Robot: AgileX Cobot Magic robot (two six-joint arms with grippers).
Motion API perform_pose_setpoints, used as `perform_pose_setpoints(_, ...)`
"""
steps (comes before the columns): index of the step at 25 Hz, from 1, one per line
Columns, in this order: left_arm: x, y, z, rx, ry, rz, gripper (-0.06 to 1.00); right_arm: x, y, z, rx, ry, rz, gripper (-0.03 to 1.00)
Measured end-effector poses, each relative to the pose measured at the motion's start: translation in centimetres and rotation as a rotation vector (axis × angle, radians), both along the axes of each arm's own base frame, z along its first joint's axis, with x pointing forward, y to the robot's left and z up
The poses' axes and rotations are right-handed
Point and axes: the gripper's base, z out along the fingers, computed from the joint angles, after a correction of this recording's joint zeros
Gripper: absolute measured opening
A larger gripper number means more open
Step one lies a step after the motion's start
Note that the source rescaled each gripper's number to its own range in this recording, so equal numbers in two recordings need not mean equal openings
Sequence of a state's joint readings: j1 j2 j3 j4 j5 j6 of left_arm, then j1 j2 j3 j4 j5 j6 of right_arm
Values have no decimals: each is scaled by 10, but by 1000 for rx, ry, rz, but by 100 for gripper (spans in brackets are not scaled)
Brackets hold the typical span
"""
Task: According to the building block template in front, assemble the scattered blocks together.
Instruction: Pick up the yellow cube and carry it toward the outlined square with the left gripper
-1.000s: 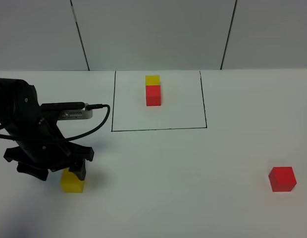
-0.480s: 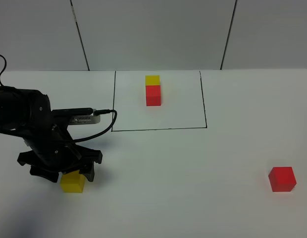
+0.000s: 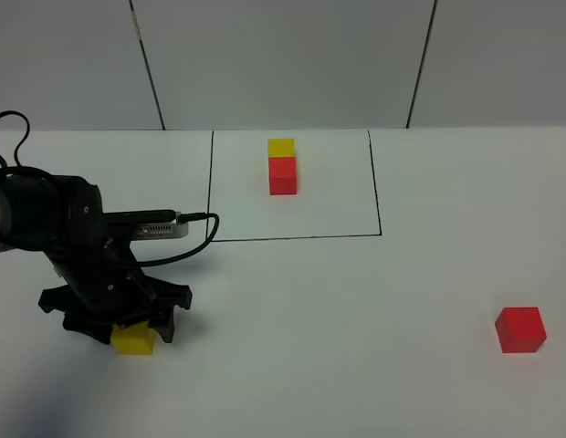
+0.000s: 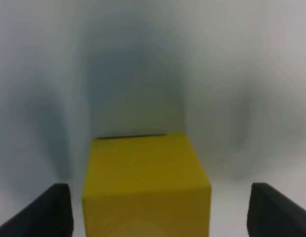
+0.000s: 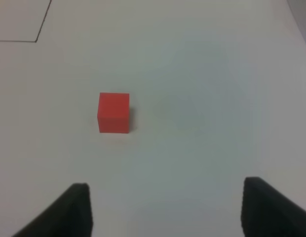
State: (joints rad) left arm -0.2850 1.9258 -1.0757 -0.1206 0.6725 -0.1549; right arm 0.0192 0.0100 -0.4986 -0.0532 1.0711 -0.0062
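At lower left of the high view, our left gripper (image 3: 128, 325) straddles the small yellow solid cube (image 3: 133, 342), jaws parted, not gripping. Our right gripper (image 5: 163, 210) hangs open and empty near the small red cube (image 3: 520, 329), lower right. Upper centre sits the black-framed yellow-red template pair (image 3: 283, 166); we judge nothing joined yet.

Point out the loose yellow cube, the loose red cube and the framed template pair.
Loose yellow cube (image 4: 143, 160): left wrist view, top face.
Loose red cube (image 3: 521, 334): exterior high view, front face.
Framed template pair (image 3: 283, 178): exterior high view, its red cube.
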Motion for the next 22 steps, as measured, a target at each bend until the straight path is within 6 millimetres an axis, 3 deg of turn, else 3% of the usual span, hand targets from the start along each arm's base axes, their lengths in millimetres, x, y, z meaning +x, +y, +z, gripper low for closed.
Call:
perform_pose_setpoints(3, 0, 0, 0, 0, -1, 0, 35, 0, 0, 0, 0, 0, 0, 35)
perform_pose_setpoints(6, 0, 0, 0, 0, 1, -1, 1, 0, 0, 0, 0, 0, 0, 35)
perform_pose_setpoints(13, 3, 2, 6, 33, 20, -61, 1, 0, 0, 0, 0, 0, 0, 35)
perform_pose_setpoints(22, 42, 2, 80, 151, -80, -524, 1, 0, 0, 0, 0, 0, 0, 35)
